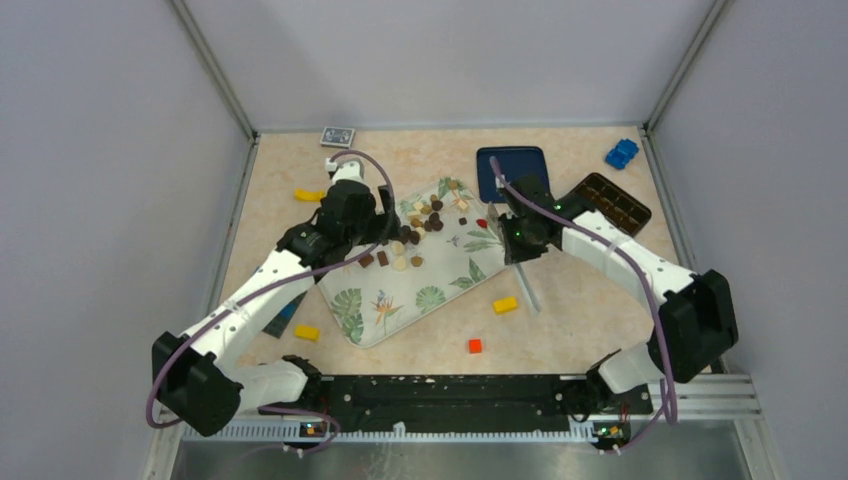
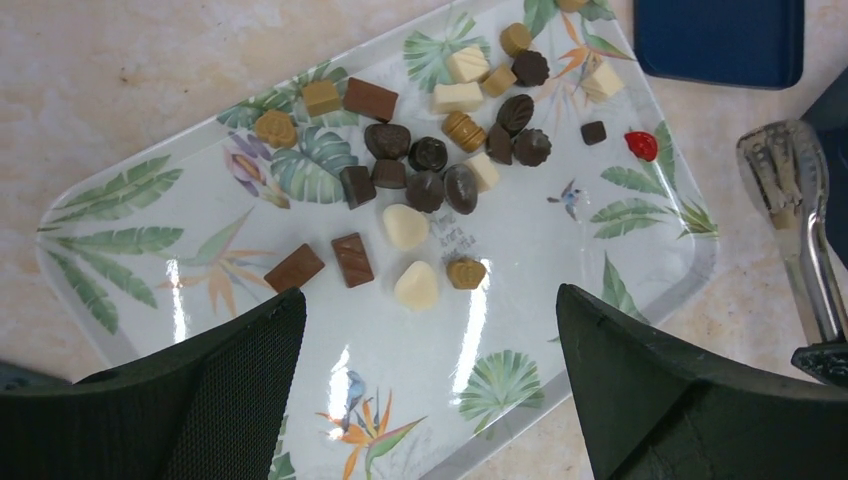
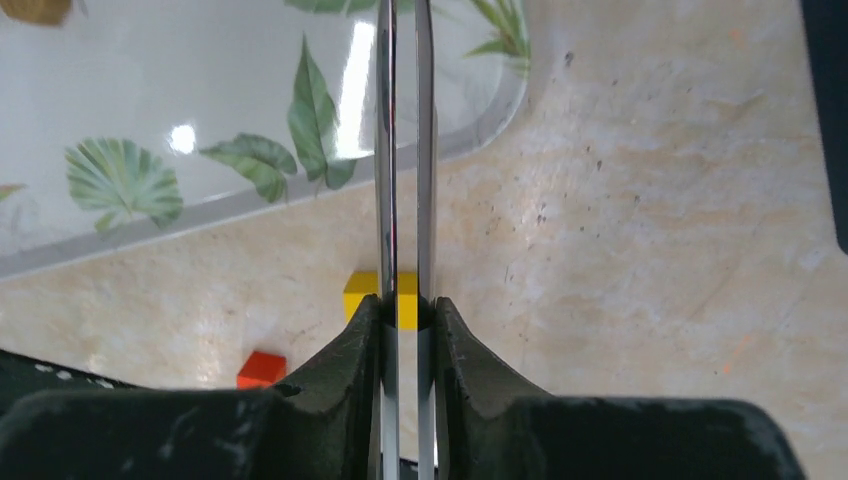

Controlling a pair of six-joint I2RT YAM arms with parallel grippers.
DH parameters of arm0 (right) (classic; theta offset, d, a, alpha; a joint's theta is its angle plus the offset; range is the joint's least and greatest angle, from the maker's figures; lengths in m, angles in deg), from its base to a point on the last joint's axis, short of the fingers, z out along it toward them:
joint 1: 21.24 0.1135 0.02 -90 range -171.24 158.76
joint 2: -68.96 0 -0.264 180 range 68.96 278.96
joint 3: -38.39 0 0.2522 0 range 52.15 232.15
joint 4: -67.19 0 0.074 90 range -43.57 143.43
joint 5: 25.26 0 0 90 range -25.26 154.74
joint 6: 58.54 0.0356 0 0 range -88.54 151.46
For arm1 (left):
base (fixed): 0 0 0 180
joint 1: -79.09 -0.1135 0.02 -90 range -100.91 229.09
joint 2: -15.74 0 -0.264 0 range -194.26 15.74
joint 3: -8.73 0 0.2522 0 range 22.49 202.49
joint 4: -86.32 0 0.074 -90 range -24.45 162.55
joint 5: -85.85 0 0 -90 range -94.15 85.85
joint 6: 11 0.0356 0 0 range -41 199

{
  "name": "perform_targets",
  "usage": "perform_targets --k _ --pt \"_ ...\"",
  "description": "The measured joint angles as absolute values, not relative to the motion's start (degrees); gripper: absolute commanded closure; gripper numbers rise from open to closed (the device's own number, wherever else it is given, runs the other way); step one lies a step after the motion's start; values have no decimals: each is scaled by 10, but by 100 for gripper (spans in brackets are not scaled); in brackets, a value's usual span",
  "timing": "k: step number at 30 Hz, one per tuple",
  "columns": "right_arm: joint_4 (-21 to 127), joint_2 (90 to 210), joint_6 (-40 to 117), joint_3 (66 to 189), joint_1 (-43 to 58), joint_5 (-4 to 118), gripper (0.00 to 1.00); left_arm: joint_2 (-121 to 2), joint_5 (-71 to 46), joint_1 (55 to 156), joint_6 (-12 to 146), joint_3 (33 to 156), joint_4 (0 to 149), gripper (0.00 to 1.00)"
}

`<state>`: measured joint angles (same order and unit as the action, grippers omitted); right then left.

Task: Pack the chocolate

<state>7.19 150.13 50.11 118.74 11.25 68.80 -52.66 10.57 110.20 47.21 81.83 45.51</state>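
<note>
**While the right gripper [image 3: 405, 310] pinches the tongs [image 3: 386, 150], the chocolate [image 1: 425, 225] lies to its left**

Because the pieces sit bunched on the upper half of the leaf-print tray [image 2: 120, 240], the coming move turns on carrying the tongs leftward in the top view, across the tray's right rim. Their long axis runs steeply there, from the gripper down towards a yellow brick [image 1: 505, 304] at lower centre. The left wrist view shows the scalloped head at its right edge, just off the rim and apart from every piece. Seen from the right wrist, the black fingers [image 3: 340, 370] press both blades nearly together; I judge they must spread before a piece fits between. The left gripper [image 2: 430, 300] hangs over the tray, jaws wide, gripping nothing. A brown celled box [image 1: 612, 203] lies upper right, nearer the right arm.
</note>
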Motion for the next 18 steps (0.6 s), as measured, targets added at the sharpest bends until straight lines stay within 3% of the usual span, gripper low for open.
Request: perform_targets --k 4,18 --pt "19 1542 479 1208 125 679 76 -521 113 1097 471 809 442 1" --pt "-27 1603 441 1284 128 698 66 -515 114 1093 470 803 432 1"
